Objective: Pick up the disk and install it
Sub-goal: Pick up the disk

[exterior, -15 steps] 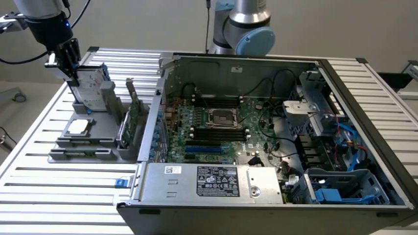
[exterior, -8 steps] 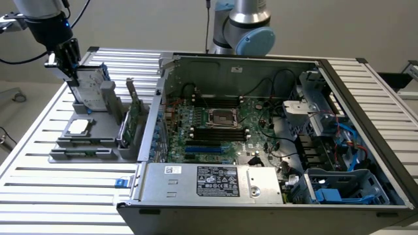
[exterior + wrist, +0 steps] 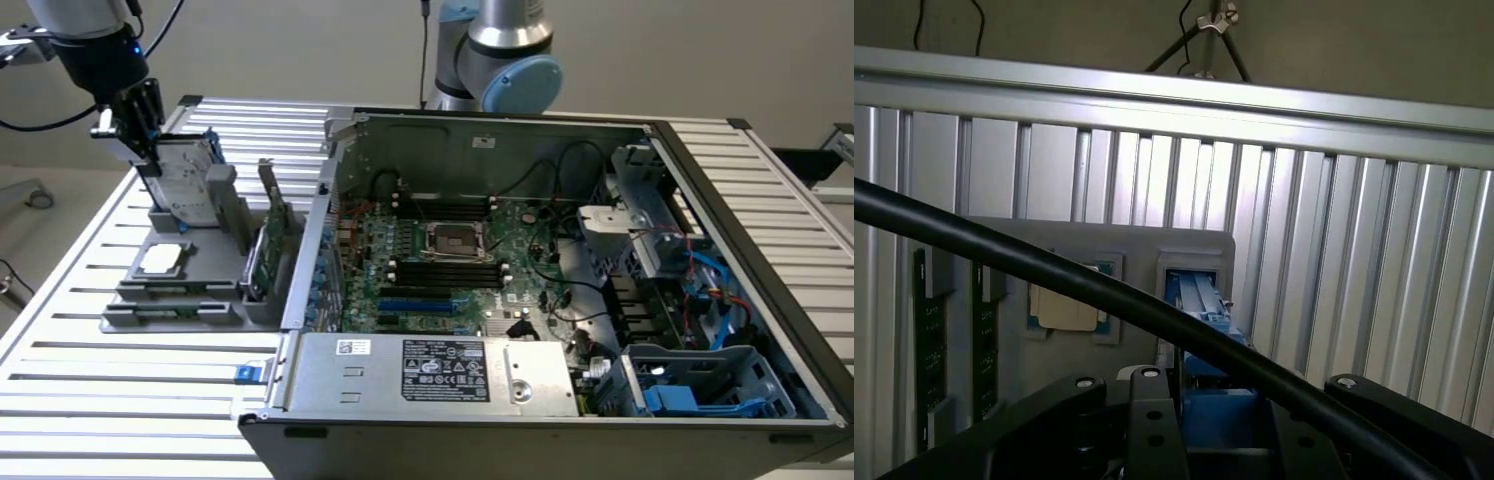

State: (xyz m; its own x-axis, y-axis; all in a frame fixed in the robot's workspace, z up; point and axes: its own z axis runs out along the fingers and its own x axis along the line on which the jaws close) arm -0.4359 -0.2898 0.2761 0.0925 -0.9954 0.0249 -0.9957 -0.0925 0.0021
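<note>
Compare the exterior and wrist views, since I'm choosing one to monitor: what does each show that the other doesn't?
Exterior view adds the open computer case with its motherboard and power supply. Wrist view adds a black cable slanting across in front of the grey holder. Both share the disk upright in that holder, the gripper at its upper edge, the chip and the slatted table.

Part of disk (image 3: 1195,295) behind black cable (image 3: 1054,273)

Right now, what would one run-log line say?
stage: pick-up | jaws: shut on silver-grey rectangular disk in blue plastic carrier | disk: on edge at grey holder | install: not done
</note>
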